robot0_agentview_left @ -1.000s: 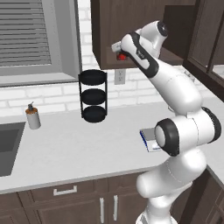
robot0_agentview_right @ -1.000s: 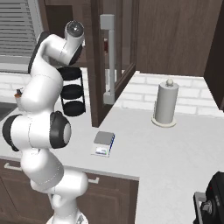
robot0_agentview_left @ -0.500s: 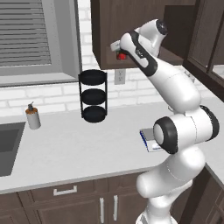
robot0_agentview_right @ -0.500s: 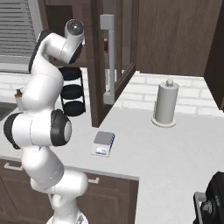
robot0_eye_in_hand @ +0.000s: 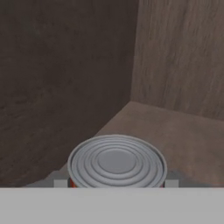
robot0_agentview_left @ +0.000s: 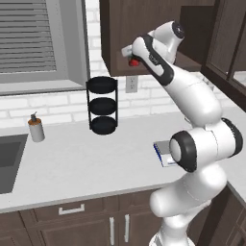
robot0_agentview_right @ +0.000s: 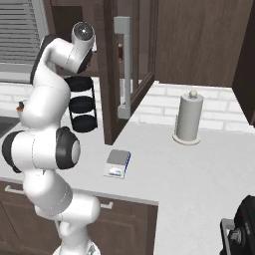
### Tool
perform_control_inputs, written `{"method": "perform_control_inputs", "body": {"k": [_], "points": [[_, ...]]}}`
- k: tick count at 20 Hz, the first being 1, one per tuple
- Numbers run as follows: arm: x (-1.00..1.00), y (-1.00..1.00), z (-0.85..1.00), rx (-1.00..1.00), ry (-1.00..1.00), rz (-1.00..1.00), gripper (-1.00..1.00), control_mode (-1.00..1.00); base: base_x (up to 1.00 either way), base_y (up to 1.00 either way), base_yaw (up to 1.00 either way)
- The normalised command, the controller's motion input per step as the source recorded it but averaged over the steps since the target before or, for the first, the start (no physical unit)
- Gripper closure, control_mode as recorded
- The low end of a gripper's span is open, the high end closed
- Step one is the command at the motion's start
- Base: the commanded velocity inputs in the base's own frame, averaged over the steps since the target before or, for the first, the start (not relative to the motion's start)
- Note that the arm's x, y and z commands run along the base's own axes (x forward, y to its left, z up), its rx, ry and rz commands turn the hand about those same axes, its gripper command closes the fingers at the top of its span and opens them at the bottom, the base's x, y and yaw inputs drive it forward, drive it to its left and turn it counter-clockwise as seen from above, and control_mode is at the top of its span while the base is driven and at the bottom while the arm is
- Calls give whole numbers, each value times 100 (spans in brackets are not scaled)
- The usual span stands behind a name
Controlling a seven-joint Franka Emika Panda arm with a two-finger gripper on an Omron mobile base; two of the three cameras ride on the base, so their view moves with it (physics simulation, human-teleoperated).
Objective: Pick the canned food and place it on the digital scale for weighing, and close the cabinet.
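The canned food (robot0_agentview_left: 135, 63) shows as a small red can at the lower edge of the open cabinet (robot0_agentview_left: 115, 33). My gripper (robot0_agentview_left: 132, 59) reaches into the cabinet and is shut on the can. In the hand view the can's silver ribbed lid (robot0_eye_in_hand: 117, 162) sits close between my fingertips (robot0_eye_in_hand: 60, 183), with the brown shelf and walls behind it. The cabinet door (robot0_agentview_right: 112, 74) stands swung open, its long silver bar handle (robot0_agentview_right: 123, 64) facing out. The digital scale (robot0_agentview_right: 118, 163) lies on the counter below; the arm partly hides the scale (robot0_agentview_left: 162, 153).
A black three-tier rack (robot0_agentview_left: 102, 105) stands against the brick wall under the cabinet. A soap dispenser (robot0_agentview_left: 35, 129) and the sink (robot0_agentview_left: 7, 158) are at the left. A paper towel roll (robot0_agentview_right: 188, 119) stands on the right counter. Another dark cabinet (robot0_agentview_left: 226, 43) hangs at the right.
The hand with the can has shifted very slightly to the right at the cabinet's edge. Nothing else has moved.
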Motion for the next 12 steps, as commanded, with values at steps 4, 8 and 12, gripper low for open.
{"method": "perform_control_inputs", "body": {"k": [4, 8, 12], "points": [[-73, 0, -2, 0, -12, 0, 100, -100, 0, 0, 0], [-100, 2, 0, 0, -13, 0, 100, -100, 0, 0, 0], [-100, 5, 0, 0, -4, -4, 100, -100, 0, 0, 0]]}}
